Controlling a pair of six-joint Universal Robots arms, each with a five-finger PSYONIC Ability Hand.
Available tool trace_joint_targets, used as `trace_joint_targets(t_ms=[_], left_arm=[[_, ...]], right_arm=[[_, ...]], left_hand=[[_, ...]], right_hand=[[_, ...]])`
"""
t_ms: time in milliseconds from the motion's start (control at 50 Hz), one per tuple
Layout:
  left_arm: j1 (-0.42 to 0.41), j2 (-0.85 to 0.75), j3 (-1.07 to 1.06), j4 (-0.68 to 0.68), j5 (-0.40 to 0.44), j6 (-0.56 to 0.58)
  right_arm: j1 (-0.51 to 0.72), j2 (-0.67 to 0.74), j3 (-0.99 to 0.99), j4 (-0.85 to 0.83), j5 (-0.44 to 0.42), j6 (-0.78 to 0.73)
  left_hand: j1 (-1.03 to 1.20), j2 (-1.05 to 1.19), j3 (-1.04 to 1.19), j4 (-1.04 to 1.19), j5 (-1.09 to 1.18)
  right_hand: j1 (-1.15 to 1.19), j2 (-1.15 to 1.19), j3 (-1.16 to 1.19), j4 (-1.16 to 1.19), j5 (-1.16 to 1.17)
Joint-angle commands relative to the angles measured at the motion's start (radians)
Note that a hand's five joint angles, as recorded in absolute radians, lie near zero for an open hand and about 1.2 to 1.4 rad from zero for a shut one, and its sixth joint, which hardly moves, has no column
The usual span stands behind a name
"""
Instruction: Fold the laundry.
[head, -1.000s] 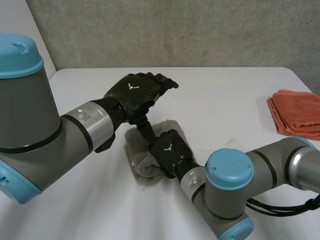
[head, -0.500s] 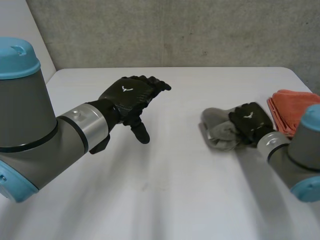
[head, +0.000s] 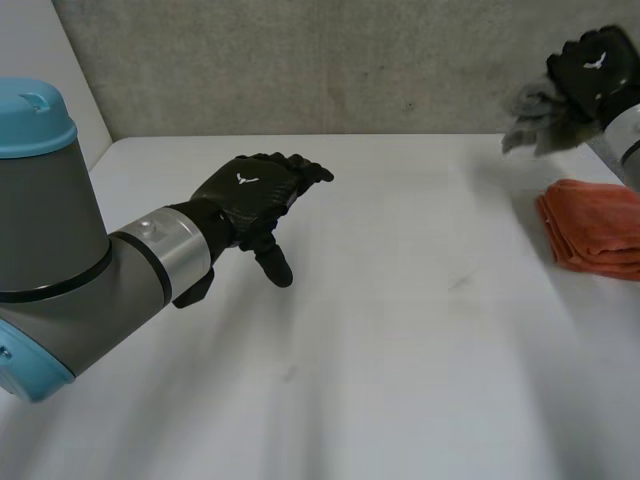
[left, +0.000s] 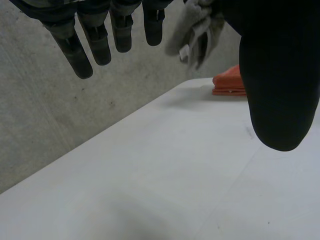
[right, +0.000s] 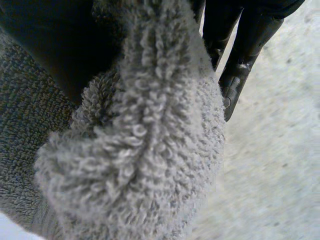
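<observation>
Grey wall (head: 350, 60) stands behind the white desk (head: 400, 320). Up in the air by the desk's far right corner, the right hand (head: 597, 68) is closed tight round a bunched grey towel (head: 532, 112). Under it, a folded orange towel (head: 595, 228) lies at the right edge. The left hand (head: 250, 190) hangs over the left half of the desk, fingers (left: 75, 47) loose and spread, holding nothing.

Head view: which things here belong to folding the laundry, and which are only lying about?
Belonging to the job:
grey towel, gripped in the air by the right robot hand
folded orange towel, lying flat
left robot hand, open, holding nothing

Only surroundings:
white table
concrete wall behind it
</observation>
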Motion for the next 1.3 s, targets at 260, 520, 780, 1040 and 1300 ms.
trace_joint_targets(t_ms=[260, 520, 780, 1040, 1300], left_arm=[[0.001, -0.018, -0.013, 0.011, 0.003, -0.031], [0.000, -0.032, -0.001, 0.018, 0.001, -0.029], [-0.008, -0.028, 0.013, 0.018, 0.000, -0.029], [0.018, 0.074, 0.010, 0.034, -0.055, -0.069], [0.179, 0.152, -0.057, 0.081, -0.276, -0.155]], right_arm=[[-0.276, 0.129, 0.094, -0.012, -0.238, -0.034], [-0.399, 0.046, 0.343, 0.025, -0.313, -0.177], [-0.406, -0.230, 0.378, 0.122, -0.148, -0.124], [-0.109, -0.496, 0.398, 0.126, 0.164, 0.190], [0.239, -0.652, 0.642, 0.119, 0.274, 0.475]], left_hand=[[0.016, -0.005, -0.025, -0.021, -0.037], [0.016, -0.005, -0.025, -0.021, -0.037], [0.016, -0.005, -0.025, -0.021, -0.037], [0.011, -0.011, -0.031, -0.027, -0.043], [0.010, -0.012, -0.032, -0.027, -0.044]], right_hand=[[0.499, 0.249, 0.256, 0.218, 0.307], [-0.464, -0.713, -0.707, -0.744, -0.656], [-0.723, -0.973, -0.966, -1.003, -0.915], [-0.723, -0.973, -0.966, -1.003, -0.915], [-0.723, -0.973, -0.966, -1.003, -0.915]])
